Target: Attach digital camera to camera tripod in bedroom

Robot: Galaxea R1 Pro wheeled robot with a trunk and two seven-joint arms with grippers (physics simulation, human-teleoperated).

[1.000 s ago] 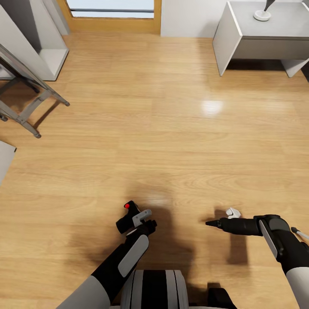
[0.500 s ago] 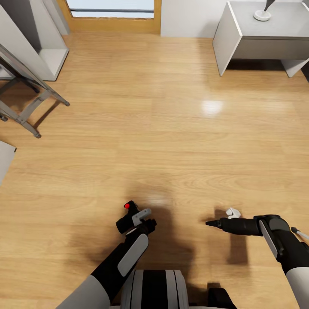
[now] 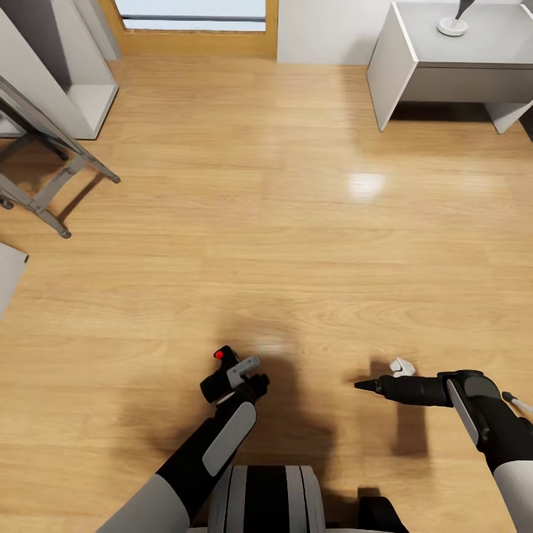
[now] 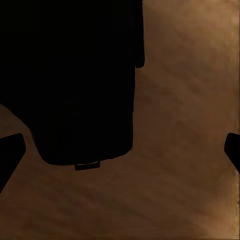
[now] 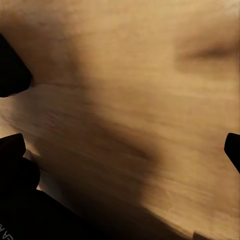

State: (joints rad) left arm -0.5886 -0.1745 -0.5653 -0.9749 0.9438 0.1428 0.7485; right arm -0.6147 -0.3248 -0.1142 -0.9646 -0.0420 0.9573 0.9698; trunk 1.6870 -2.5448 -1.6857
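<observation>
Light wood floor [image 3: 296,222] runs under everything, glossy, with a bright reflection toward the far side. Nearest, the left gripper [image 3: 238,376] is open at the digital camera [image 3: 220,376], its red button showing on top; the fingers are spread clear of the black body, and in the left wrist view the camera [image 4: 80,80] sits as a large dark block between the finger tips at the frame edges. The right gripper [image 3: 366,385] hangs low over the floor, pointing toward the left arm; whether its fingers are spread or pressed together I cannot tell from the head view, though dark tips [image 5: 232,147] at opposite edges of the right wrist view hint at a spread.

Farther off, at the left edge, slanted grey legs [image 3: 52,159] with dark feet stand beside a grey shelf unit [image 3: 81,96]; whether these belong to the tripod is unclear. At the far right stands a grey worktop [image 3: 444,66], with a wood-framed window [image 3: 192,29] to its left.

Judging by this, the grasping step is in hand. Next calls for lining up the left gripper and closing it on the camera.
</observation>
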